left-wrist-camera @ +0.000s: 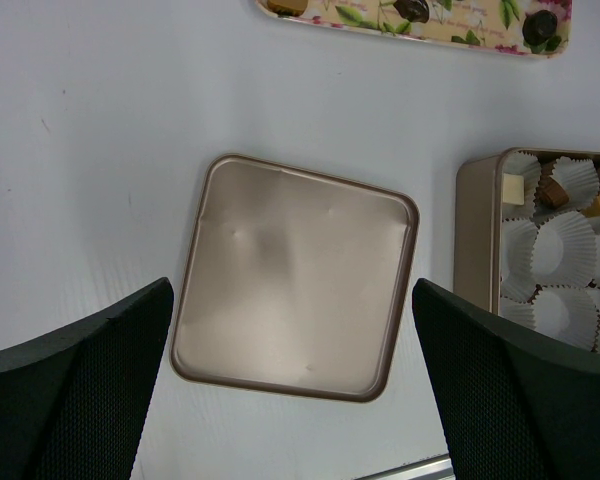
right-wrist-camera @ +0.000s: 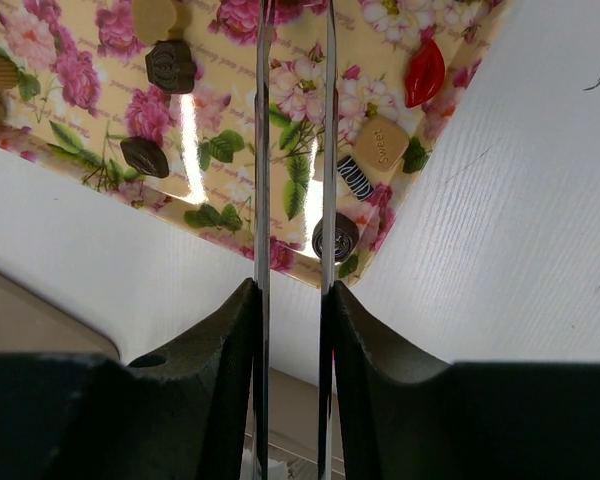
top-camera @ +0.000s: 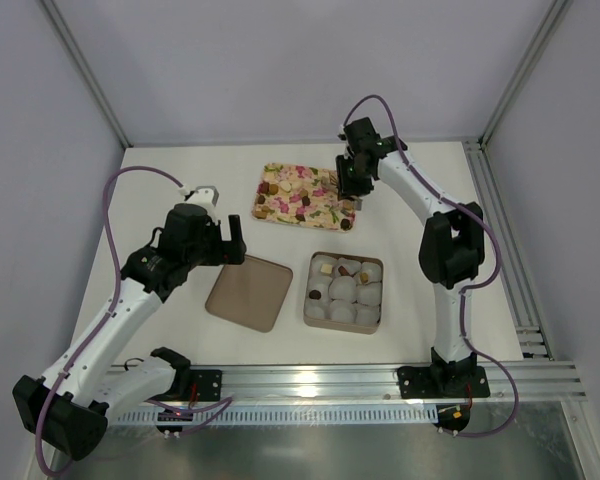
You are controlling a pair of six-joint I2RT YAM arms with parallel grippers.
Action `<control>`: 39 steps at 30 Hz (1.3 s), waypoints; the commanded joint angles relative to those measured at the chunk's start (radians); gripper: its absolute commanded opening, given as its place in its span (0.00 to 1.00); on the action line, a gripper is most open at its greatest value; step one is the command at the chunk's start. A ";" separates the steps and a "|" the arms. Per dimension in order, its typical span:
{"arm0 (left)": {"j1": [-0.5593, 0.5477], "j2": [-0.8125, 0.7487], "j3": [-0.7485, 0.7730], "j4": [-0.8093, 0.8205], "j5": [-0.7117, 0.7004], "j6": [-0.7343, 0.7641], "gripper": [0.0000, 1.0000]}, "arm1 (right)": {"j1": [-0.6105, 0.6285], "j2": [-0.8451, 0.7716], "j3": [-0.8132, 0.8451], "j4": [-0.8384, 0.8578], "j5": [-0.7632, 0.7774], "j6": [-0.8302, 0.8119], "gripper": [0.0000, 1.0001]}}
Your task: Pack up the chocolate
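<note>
Chocolate (right-wrist-camera: 335, 237) may slip from our thin, close-set right claw (top-camera: 352, 200); we cannot tell if it pinches; left claw (left-wrist-camera: 292, 300) spread.

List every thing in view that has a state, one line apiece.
Box, open, lid off.
Lid, lying flat on the table left of the box.
Paper cups, mostly empty; a few hold chocolate pieces.
Tray, carrying more loose pieces.
Left gripper, open, empty, above the lid.
Right gripper, jaws narrow, thin metal blades reaching over the tray; any grip unclear.
</note>
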 commanded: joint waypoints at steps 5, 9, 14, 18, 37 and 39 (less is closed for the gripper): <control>0.003 -0.010 0.032 0.006 -0.009 -0.002 1.00 | -0.007 -0.124 -0.043 0.032 -0.022 0.014 0.35; 0.003 -0.011 0.031 0.004 -0.011 -0.002 1.00 | -0.005 -0.153 -0.080 0.051 -0.030 0.020 0.35; 0.003 -0.013 0.031 0.004 -0.009 -0.003 1.00 | -0.005 -0.186 -0.116 0.057 -0.046 0.027 0.34; 0.003 -0.018 0.031 0.004 -0.009 -0.003 1.00 | -0.004 -0.220 -0.152 0.071 -0.065 0.036 0.34; 0.002 -0.030 0.032 0.009 0.005 -0.008 1.00 | -0.004 -0.652 -0.510 0.068 -0.119 0.066 0.34; 0.002 -0.028 0.032 0.009 0.008 -0.008 1.00 | -0.004 -0.699 -0.549 0.063 -0.143 0.074 0.34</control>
